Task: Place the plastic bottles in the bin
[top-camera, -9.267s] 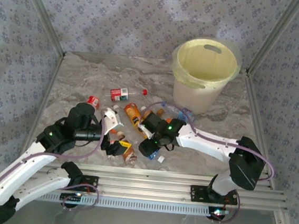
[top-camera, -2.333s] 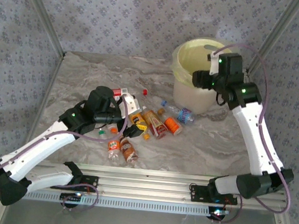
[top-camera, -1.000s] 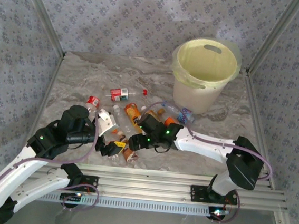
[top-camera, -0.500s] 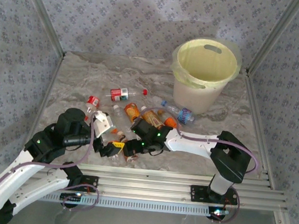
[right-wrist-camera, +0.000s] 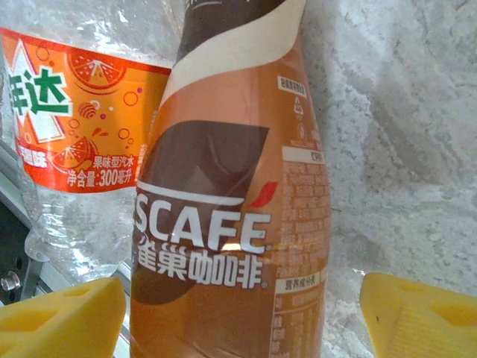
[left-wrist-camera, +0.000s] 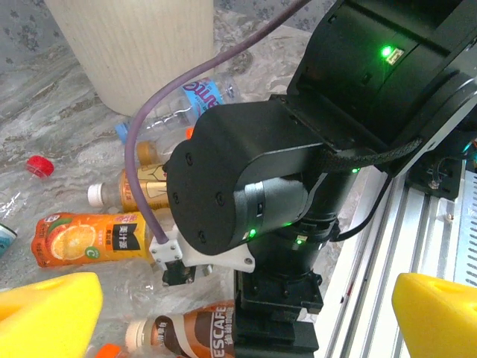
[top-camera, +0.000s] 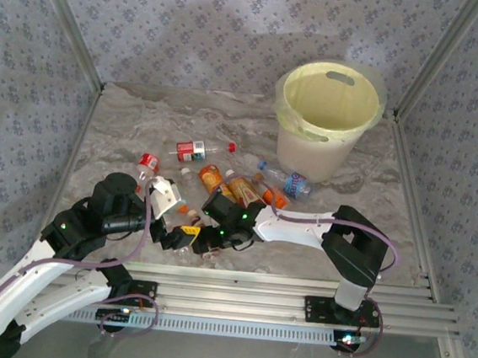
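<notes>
Now back from the cream-yellow plastic bin (top-camera: pixel 309 156), the right end effector (right-wrist-camera: pixel 238 317) is settling, released, astride a brown-labelled plastic bottle (right-wrist-camera: pixel 231 186), its next pickup.

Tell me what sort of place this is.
Likely a robot test cell, not a home: patterned cloth walls hung on aluminium frame posts, two arms bolted to a rail, and plastic bottles strewn by a lined bin.

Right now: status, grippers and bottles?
Left gripper open. Right gripper open, straddling brown Nescafe bottle. Right arm crowds left gripper. Other bottles on table.
</notes>
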You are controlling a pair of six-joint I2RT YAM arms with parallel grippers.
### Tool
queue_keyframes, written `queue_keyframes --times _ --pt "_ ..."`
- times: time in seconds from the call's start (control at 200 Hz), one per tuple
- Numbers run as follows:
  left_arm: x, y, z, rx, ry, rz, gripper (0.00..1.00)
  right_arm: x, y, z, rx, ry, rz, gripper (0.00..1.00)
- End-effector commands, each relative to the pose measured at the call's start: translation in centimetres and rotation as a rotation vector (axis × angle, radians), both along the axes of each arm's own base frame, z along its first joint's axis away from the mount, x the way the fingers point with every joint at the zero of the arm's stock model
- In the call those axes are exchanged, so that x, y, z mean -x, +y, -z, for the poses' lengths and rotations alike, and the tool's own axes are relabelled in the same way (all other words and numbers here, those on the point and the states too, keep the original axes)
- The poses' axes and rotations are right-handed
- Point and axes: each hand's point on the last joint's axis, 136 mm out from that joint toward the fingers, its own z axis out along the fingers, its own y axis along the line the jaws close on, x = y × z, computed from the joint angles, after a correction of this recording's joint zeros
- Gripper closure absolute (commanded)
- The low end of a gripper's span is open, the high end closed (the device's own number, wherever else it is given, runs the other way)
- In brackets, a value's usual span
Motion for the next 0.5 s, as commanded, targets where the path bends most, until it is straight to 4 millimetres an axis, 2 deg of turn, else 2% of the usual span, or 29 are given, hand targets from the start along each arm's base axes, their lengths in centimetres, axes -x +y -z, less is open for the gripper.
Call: queue_keyframes --times 0.0,0.495 --pt "-0.1 -0.2 -0.3 0.018 -0.009 -0.002 0.0 0.0 0.7 0.1 0.005 0.012 -0.001 0.17" --pt "-0.2 -0.2 -0.2 0.017 -0.01 -0.003 0.0 -0.5 0.2 1.5 0.083 0.014 0.012 0.23"
